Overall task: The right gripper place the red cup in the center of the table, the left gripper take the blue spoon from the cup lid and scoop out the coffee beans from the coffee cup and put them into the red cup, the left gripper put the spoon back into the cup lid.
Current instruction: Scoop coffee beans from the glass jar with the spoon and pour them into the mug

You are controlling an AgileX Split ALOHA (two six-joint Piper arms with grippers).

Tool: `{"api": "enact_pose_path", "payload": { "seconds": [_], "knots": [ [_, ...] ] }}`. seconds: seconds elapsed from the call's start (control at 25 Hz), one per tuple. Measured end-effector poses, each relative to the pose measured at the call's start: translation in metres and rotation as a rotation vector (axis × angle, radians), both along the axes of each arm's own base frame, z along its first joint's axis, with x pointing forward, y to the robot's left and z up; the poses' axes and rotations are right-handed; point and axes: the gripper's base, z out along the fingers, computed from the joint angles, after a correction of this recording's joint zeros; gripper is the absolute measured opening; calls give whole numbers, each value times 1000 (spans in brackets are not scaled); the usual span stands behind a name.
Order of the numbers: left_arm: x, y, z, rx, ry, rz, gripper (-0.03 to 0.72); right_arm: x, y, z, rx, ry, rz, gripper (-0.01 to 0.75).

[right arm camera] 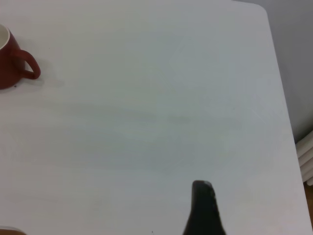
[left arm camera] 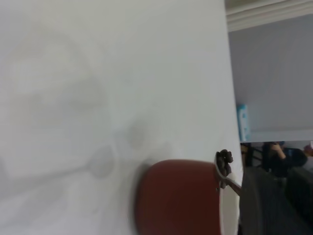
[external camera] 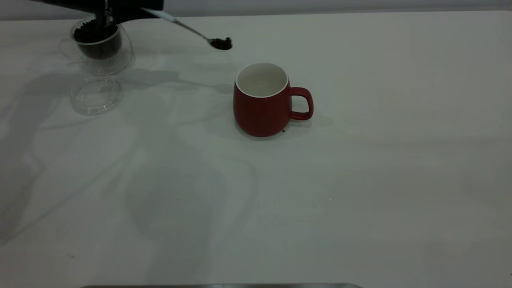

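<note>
The red cup [external camera: 262, 100] stands upright near the middle of the table [external camera: 360, 180], handle to the right and white inside bare. My left gripper [external camera: 150, 11], at the far left edge, is shut on the blue spoon [external camera: 188, 28]. The spoon's bowl holds coffee beans [external camera: 221, 43] in the air, just up and left of the red cup. In the left wrist view the loaded spoon [left arm camera: 225, 165] hangs beside the red cup [left arm camera: 178, 198]. The glass coffee cup [external camera: 102, 46] with beans stands far left, with the cup lid [external camera: 96, 95] in front of it. My right gripper [right arm camera: 203, 205] is over bare table, away from the red cup [right arm camera: 11, 61].
Arm shadows fall across the left half of the tabletop. A grey strip [external camera: 224, 285] runs along the near edge. The table's right edge [right arm camera: 281, 98] shows in the right wrist view, and people sit in the background [left arm camera: 281, 156] of the left wrist view.
</note>
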Motion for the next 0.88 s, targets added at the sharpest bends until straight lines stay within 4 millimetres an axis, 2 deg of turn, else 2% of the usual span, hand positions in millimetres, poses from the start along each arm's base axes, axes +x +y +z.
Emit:
{"api": "enact_pose_path", "payload": {
  "seconds": [0.48, 0.88],
  "knots": [
    [-4, -48, 2, -18, -6, -85, 118, 0, 0, 0, 0, 0, 0, 588],
    [-11, -61, -4, 56, -55, -183, 118, 0, 0, 0, 0, 0, 0, 588]
  ]
}}
